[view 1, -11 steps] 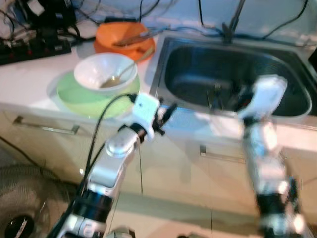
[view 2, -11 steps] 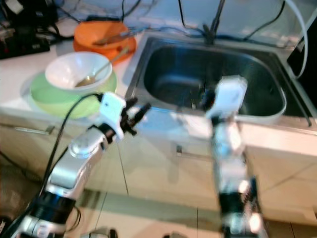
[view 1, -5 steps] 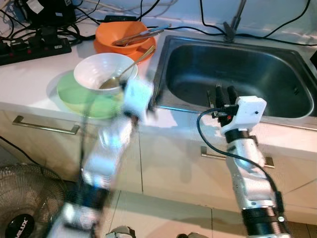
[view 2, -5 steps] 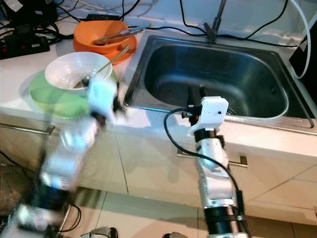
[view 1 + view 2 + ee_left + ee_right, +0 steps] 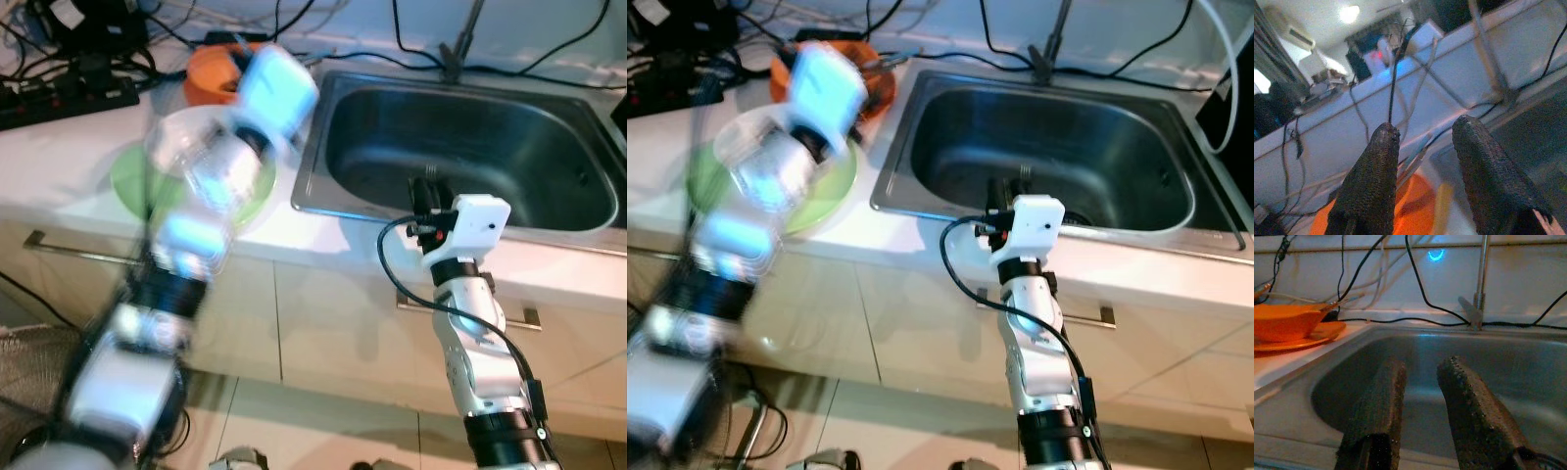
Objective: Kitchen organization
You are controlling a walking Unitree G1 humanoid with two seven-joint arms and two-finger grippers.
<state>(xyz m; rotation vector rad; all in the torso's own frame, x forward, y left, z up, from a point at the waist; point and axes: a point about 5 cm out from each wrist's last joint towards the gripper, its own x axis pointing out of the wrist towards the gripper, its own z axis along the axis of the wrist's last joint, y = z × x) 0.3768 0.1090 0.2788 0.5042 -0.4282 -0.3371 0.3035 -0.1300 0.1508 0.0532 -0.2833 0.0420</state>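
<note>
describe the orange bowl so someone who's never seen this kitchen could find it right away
Start at the steel sink set in the white counter. On the counter just past the sink's left rim, toward the wall with the cables, sits the orange bowl on a matching orange plate. It is the only orange bowl; the neighbouring plate nearer the counter edge is green.

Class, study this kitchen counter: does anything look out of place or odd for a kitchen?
Yes. Black cables trail along the counter behind the sink, and a power strip lies on the worktop near the orange bowl: electrics beside water look odd.
</note>
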